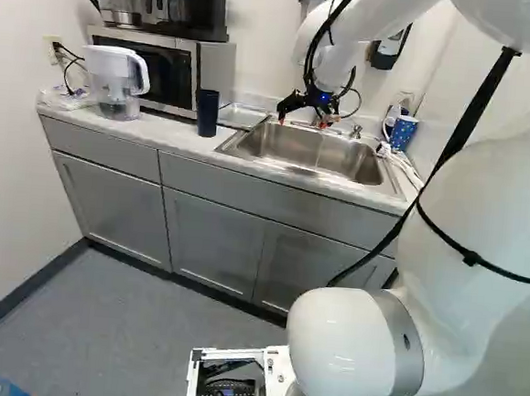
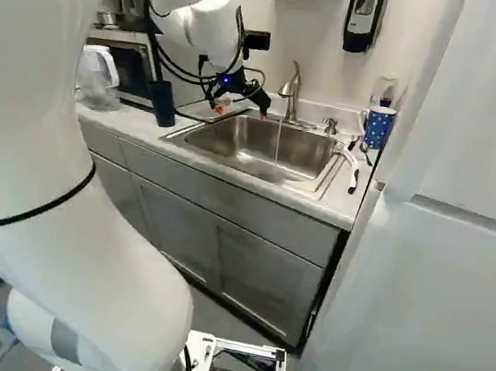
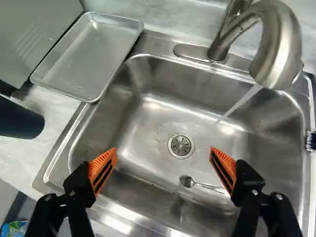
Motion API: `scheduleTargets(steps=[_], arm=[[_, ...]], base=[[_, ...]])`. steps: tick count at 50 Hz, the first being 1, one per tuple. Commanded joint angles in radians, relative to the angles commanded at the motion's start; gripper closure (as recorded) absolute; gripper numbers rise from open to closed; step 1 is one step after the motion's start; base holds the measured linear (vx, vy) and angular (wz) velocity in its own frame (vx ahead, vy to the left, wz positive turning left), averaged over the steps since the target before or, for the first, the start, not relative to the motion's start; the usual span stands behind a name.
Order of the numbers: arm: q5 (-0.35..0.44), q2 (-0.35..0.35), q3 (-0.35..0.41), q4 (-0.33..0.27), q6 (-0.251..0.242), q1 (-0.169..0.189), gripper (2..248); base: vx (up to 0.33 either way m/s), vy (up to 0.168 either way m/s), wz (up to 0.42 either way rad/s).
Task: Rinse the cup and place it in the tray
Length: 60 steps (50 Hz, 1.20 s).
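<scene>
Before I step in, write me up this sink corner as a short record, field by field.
Dark cup: upright on the counter, not yet in the tray
Tray: left of the sink in the left base view, nothing in it
Tap: running into the sink
Spoon: in the sink, near the drain
Gripper: over the sink, jaws open, holding nothing

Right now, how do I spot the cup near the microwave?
On the pale counter, find the big silver-and-black microwave. By its front corner stands a tall, dark-blue cup. It is plain and narrow, unlike the clear white-handled pitcher.
</scene>
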<state>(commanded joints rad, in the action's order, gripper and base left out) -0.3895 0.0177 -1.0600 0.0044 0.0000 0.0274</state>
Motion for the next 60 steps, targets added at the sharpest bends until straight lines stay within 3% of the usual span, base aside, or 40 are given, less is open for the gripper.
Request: scheduleTargets(steps=[60], arm=[[0.000,-0.068,-0.070,0.000,0.000,-0.196,3]], base=[[0.000,0.000,0.000]])
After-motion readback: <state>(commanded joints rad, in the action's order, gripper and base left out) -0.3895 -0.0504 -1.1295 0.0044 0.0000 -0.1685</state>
